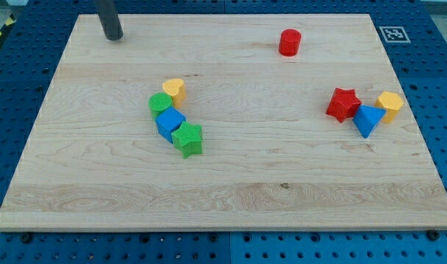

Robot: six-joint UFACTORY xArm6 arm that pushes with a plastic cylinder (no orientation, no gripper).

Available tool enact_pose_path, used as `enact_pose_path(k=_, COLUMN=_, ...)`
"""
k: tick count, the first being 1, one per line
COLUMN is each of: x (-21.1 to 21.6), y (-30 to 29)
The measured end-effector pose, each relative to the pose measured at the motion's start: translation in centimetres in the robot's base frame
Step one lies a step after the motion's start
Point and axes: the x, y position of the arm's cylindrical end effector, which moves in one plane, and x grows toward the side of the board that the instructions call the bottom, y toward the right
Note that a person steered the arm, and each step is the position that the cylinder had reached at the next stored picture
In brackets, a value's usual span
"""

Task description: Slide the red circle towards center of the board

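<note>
Near the view's top edge, right of the middle, the red circle point(289, 42) stands alone on the wooden board point(231, 198), well apart from every other block and well away from the board's center. Judged from how things lie, the slide has not yet begun: the circle sits close to the far edge, and the whole trip down toward the middle is left to do.

My tip point(113, 37) rests at the view's top left corner of the board, well apart from the red circle and touching no block. There are no jaws on this arm, only the straight dark rod, so nothing is clamped or held; whatever moves will move by pushing.

Left of the center lies a tight group of four: a yellow heart point(174, 89) at the top, a green circle point(160, 103) just below and to its left, a blue cube point(170, 122) under that, and a green star point(187, 139) at the bottom. They appear to touch one another in a chain. At the view's right sits a second group: a red star point(344, 104), a blue triangle point(368, 119) just beside it, and a yellow block point(390, 104) whose shape looks six-sided, though I cannot be sure.

The stretch of board between the red circle and the center holds no block. What remains, as I judge it, is to bring my tip around to the circle's top-right side, then push it down and to the view's left.
</note>
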Motion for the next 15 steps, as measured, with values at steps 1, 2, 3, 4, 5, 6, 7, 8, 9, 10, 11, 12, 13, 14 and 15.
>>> enact_pose_path(k=1, x=0.0, y=0.0)
enact_pose_path(k=2, x=-0.9, y=1.9)
enact_pose_path(k=3, x=-3.7, y=5.7)
enact_pose_path(k=4, x=-5.5, y=12.2)
enact_pose_path(k=5, x=-5.6, y=19.1)
enact_pose_path(k=6, x=-5.6, y=25.2)
enact_pose_path(k=7, x=-4.9, y=31.3)
enact_pose_path(k=8, x=-0.8, y=35.3)
enact_pose_path(k=9, x=3.0, y=34.2)
enact_pose_path(k=10, x=5.2, y=32.0)
enact_pose_path(k=11, x=6.3, y=31.4)
enact_pose_path(k=12, x=6.1, y=32.5)
enact_pose_path(k=13, x=6.3, y=35.3)
enact_pose_path(k=14, x=8.2, y=35.1)
enact_pose_path(k=15, x=8.7, y=30.7)
